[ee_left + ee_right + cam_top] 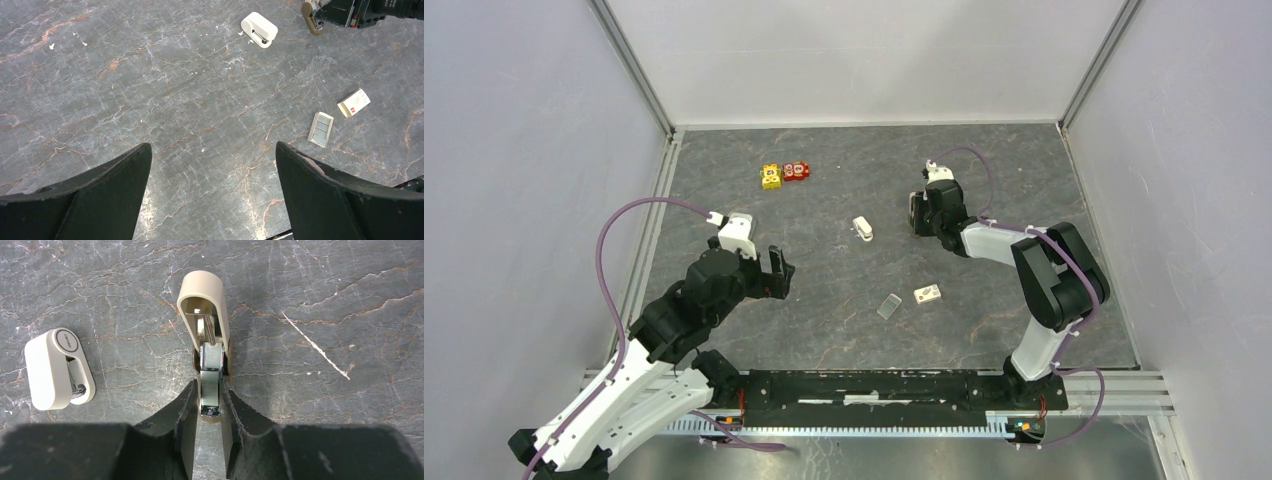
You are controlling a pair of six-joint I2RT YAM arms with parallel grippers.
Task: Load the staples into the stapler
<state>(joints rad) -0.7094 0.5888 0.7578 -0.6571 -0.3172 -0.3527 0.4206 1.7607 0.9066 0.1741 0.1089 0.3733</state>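
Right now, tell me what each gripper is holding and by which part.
The right gripper pinches the opened beige stapler by its metal staple rail, at the end nearest the wrist. The left gripper is open and holds nothing.

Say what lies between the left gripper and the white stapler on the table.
Only bare table separates left gripper and white stapler, shown in the left wrist view.
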